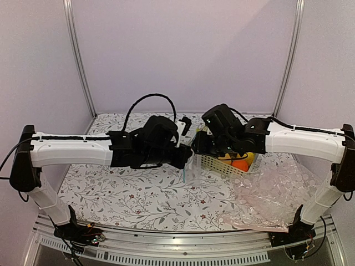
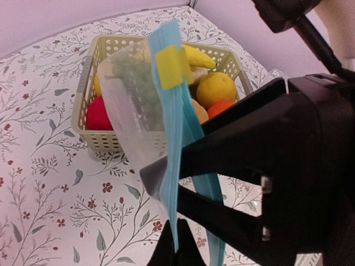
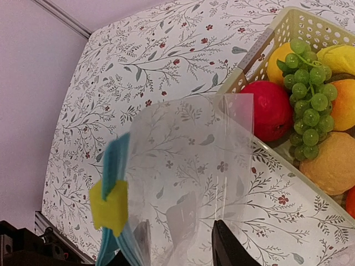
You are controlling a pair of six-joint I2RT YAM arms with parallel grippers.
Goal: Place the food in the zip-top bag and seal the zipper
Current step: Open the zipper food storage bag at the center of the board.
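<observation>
Zip-top bag: clear film, held in the air just beside the basket, above the floral worktop. Zipper: light blue with a yellow slider, clenched in the left pincer. Right pincer: at the bag's edge, grip cannot be told. Yellow fruit: in the basket beside green grapes.

We see a robotics lab cell w/ plain lilac walls, alu frame posts & two robot arms bolted to a slotted rail.
</observation>
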